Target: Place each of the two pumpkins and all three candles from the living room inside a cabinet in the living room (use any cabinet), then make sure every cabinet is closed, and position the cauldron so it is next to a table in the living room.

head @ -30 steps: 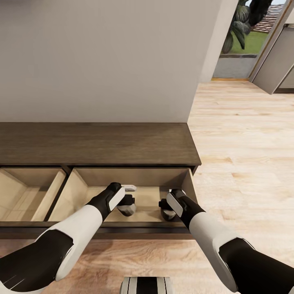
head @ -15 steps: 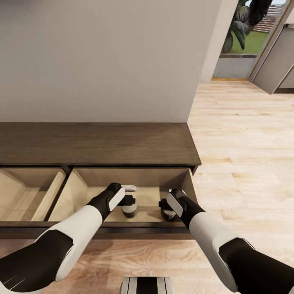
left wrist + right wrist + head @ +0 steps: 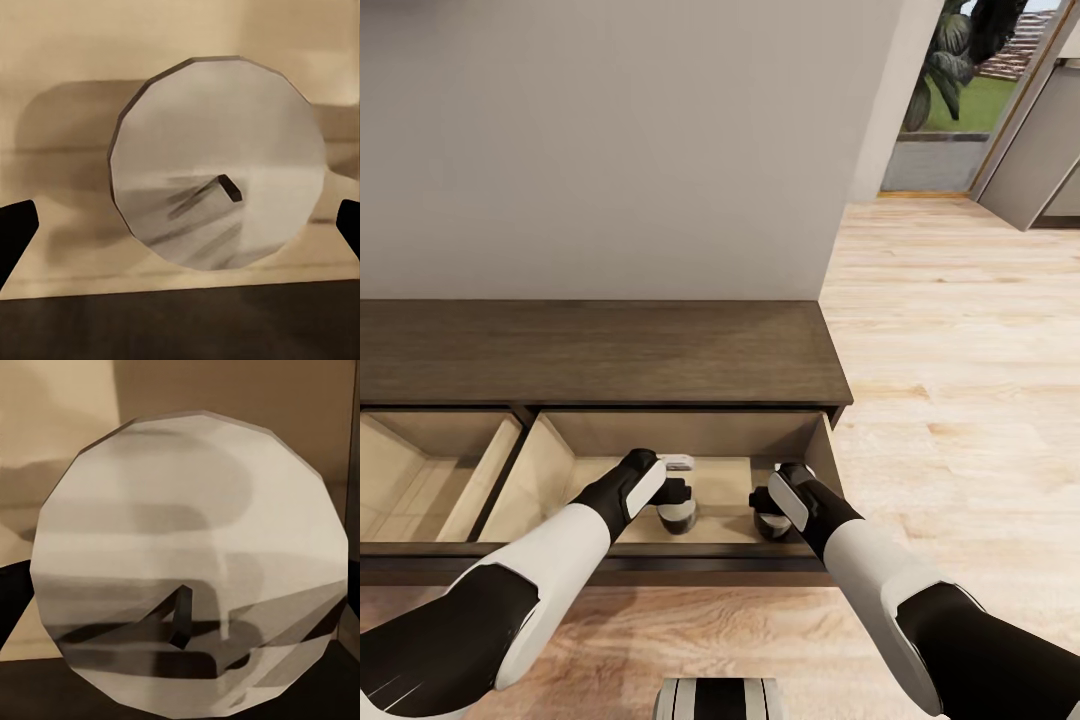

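Observation:
The dark-brown cabinet [image 3: 600, 350] has two drawers pulled out. Both my grippers reach into the right drawer [image 3: 660, 436]. A beige-grey candle [image 3: 678, 517] [image 3: 217, 161] stands upright on the pale drawer floor. My left gripper [image 3: 674, 494] [image 3: 180, 229] hangs open over it, its fingertips [image 3: 15, 229] spread wide on either side and clear of it. The right gripper [image 3: 766, 522] is open around a second candle [image 3: 195, 532], which looms large and close in the right wrist view with its dark wick showing. No pumpkins, cauldron or table are in view.
The left drawer [image 3: 430, 470] also stands open with a pale interior. A grey wall [image 3: 610, 150] rises behind the cabinet. Light wood floor [image 3: 960, 380] stretches to the right toward a glass door [image 3: 960, 100] with plants outside.
The left gripper has let go of its candle, which went from tilted in the fingers to standing upright on the drawer floor. The right arm has stayed put.

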